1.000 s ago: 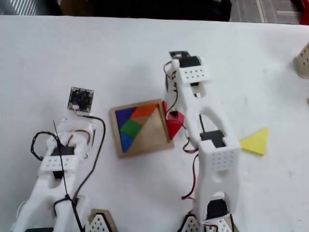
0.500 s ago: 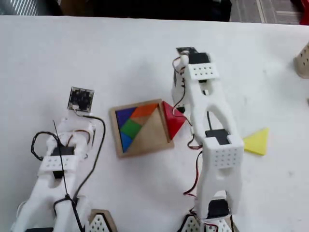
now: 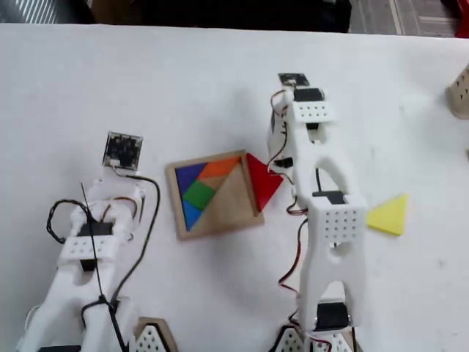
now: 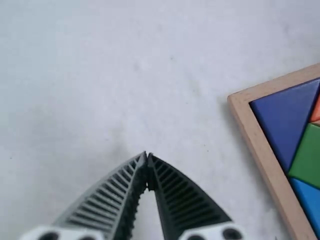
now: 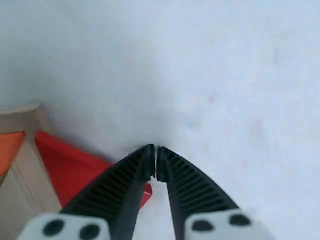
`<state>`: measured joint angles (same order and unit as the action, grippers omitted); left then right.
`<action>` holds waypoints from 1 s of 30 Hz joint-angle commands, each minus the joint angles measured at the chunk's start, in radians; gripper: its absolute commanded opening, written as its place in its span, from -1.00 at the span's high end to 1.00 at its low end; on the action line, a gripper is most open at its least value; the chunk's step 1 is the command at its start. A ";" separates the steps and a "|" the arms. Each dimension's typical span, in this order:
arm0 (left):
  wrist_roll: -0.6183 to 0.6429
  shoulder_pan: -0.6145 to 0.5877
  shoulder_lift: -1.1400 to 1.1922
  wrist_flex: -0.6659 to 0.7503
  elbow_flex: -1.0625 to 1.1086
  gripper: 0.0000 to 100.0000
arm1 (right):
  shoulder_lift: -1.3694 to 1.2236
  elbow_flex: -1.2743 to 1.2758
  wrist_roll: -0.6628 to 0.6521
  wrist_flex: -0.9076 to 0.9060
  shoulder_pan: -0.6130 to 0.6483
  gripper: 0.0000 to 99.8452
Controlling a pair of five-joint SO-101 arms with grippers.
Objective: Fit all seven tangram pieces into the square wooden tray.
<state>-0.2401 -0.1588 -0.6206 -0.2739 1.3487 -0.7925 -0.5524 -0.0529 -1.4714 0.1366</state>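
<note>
Counter [image 3: 183,88] carried the red triangle [image 3: 262,181] flat against the wooden tray [image 3: 220,226] at its 3 o'clock rim, long side along that rim. The right pincer [image 5: 154,150], closed tip to tip and holding nothing, sat just at the triangle's 1 o'clock, nearer than the left pincer [image 4: 147,157], closed and empty too.

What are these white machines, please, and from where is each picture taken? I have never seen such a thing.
They are two robot arms at a white table. One picture looks down from above; the other two come from cameras on each arm's wrist. On the table lie a wooden tray partly filled with coloured pieces, a red triangle beside it and a yellow triangle farther off. The left fingers and right fingers are shut and hold nothing.
</note>
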 commanded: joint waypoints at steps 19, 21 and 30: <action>-0.009 0.013 -0.030 0.021 -0.002 0.95 | 0.065 -0.032 -0.101 -0.214 0.137 0.96; -0.009 0.013 -0.030 0.021 -0.003 0.95 | 0.091 -0.032 -0.101 -0.213 0.130 0.96; -0.009 0.013 -0.030 0.021 -0.005 0.95 | 0.217 -0.011 -0.103 -0.243 -0.021 0.96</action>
<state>-0.2401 -0.1588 -0.6206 -0.2739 1.3487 -0.6636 -0.5662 -0.1435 -1.6893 0.1642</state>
